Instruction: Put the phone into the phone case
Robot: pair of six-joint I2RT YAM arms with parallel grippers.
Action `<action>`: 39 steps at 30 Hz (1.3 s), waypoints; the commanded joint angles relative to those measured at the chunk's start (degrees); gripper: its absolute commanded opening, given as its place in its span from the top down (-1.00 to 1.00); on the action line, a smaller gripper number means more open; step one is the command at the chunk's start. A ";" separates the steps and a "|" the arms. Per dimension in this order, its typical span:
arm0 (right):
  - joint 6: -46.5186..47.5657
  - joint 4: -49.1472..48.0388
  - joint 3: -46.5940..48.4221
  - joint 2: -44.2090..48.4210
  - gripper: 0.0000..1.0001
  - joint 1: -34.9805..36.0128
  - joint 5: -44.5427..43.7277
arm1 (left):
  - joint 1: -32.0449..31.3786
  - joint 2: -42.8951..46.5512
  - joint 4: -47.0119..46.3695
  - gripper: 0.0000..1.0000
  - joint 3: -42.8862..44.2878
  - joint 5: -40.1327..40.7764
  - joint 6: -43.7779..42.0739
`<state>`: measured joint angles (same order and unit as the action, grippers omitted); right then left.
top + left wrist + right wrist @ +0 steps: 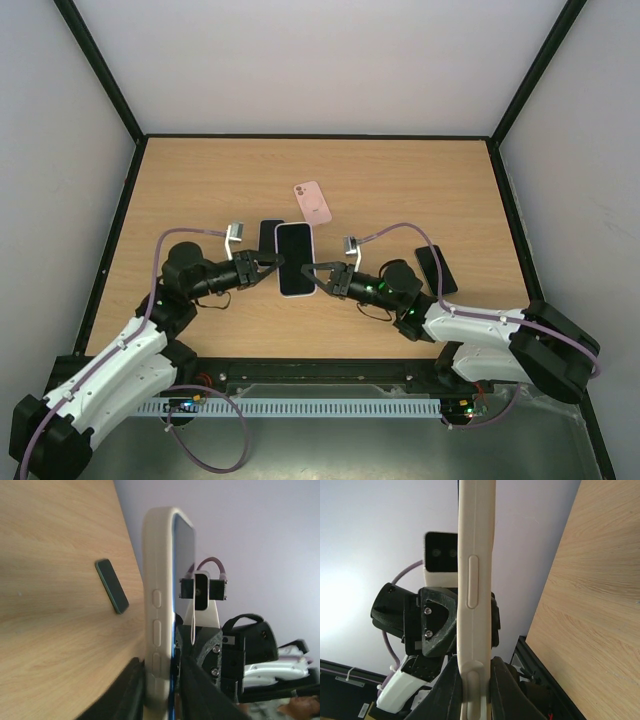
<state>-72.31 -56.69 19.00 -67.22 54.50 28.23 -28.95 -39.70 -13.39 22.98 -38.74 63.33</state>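
A cream phone case (295, 228) with a dark-screened phone (295, 262) seated in it is held above the table centre between both grippers. My left gripper (268, 266) is slightly open around its left long edge and my right gripper (322, 276) is shut on its right long edge. In the left wrist view the case (157, 570) stands edge-on between my fingers (160, 692), with the phone's blue rim (176, 645) flush in it. In the right wrist view the case edge (476, 555) is pinched in my gripper (472, 690).
A pink phone (312, 202) lies camera-side up behind the held case. A dark phone (270, 234) lies just behind my left gripper. Another dark phone (436, 270) lies at the right; it also shows in the left wrist view (111, 586). Black frame rails border the table.
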 commanded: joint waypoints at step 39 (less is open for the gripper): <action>6.64 9.25 4.38 2.04 0.96 0.33 -7.53 | -0.41 -1.07 12.41 0.84 2.10 0.47 -0.75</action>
<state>-70.22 -47.31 21.80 -66.85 54.52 20.60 -29.36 -40.25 -4.08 23.62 -40.25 62.00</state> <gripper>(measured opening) 0.088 0.067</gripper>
